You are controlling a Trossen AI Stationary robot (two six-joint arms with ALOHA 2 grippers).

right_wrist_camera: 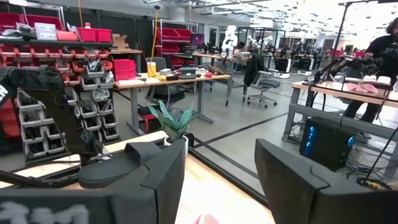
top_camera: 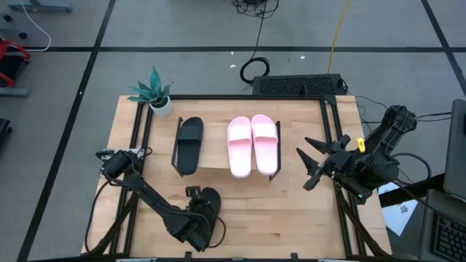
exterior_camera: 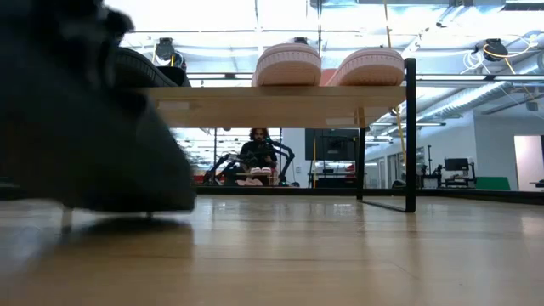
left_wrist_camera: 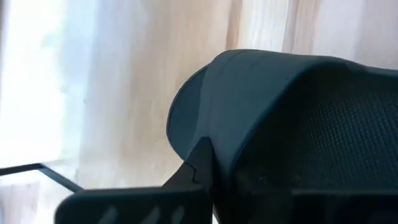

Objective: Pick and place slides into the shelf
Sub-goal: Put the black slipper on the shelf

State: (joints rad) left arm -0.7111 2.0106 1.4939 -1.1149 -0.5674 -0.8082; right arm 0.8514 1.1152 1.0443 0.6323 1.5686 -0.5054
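One black slide (top_camera: pixel 189 144) and two pink slides (top_camera: pixel 253 145) lie soles down on the shelf's wooden top board (top_camera: pixel 215 153); in the low view the pink slides (exterior_camera: pixel 327 66) sit on the board (exterior_camera: pixel 272 105). A second black slide (top_camera: pixel 211 200) hangs above the table near its front edge and fills the left wrist view (left_wrist_camera: pixel 286 124). My left gripper (top_camera: pixel 198 218) is shut on it. My right gripper (top_camera: pixel 312 166) hangs open and empty above the table, right of the shelf, pointing level. My left gripper has the black slide by the rim of its sole (left_wrist_camera: pixel 214 155), close to a rounded end. One dark finger (left_wrist_camera: pixel 186 180) lies against that rim; the other finger is hidden by the slide. The fingers slant down from the table's near left.
A potted plant (top_camera: pixel 158 94) stands at the table's far left corner, beside the shelf. A keyboard (top_camera: pixel 298 85) lies beyond the right edge. Bare wood (top_camera: pixel 277 211) stretches between the shelf and the front edge. A person sits far behind the table (exterior_camera: pixel 257 153).
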